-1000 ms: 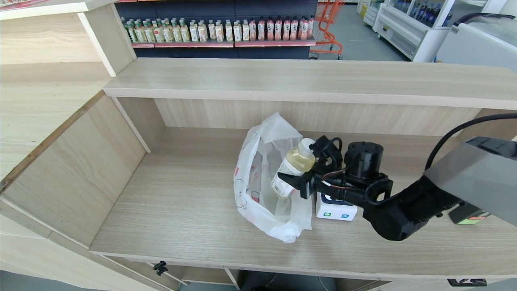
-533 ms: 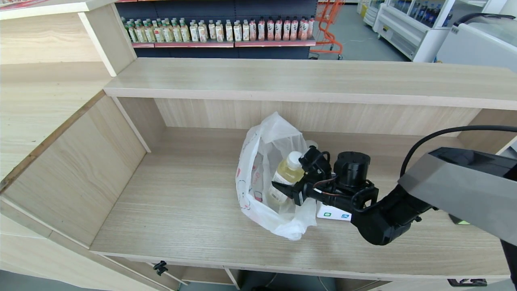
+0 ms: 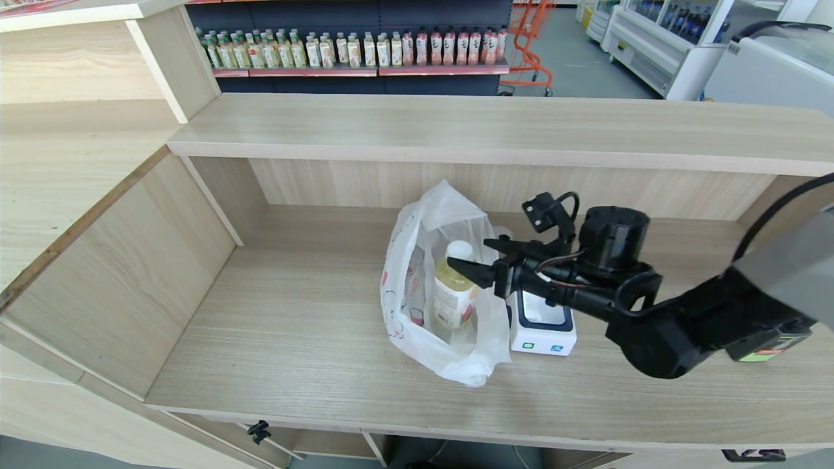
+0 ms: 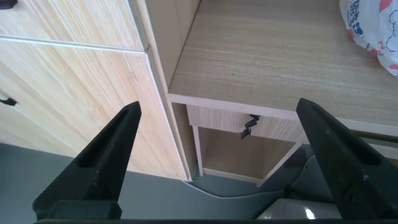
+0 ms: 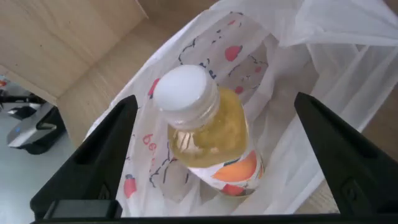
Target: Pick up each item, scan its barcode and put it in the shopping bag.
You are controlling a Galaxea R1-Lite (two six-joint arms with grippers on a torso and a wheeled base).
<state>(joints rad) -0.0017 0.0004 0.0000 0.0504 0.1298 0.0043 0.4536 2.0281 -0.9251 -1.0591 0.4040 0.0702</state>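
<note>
A white plastic shopping bag (image 3: 417,293) with red print stands open on the wooden counter. A bottle of yellow drink (image 3: 453,290) with a white cap stands upright inside it. My right gripper (image 3: 470,254) hovers open just right of the bottle's cap, touching nothing. The right wrist view looks down on the bottle (image 5: 208,134) in the bag (image 5: 280,81), between the spread fingers of the right gripper (image 5: 216,102). My left gripper (image 4: 219,107) is open and holds nothing, out past the counter's front edge, with a corner of the bag (image 4: 373,28) far off.
A white scanner box (image 3: 544,326) sits right beside the bag, under my right arm. A small dark device (image 3: 759,345) lies at the counter's right end. The counter (image 3: 293,326) is walled at the left and back, with a raised ledge (image 3: 495,127) above.
My right gripper lowered the bottle into the bag, let go of it, then rose. The bottle now stands free in the bag.
</note>
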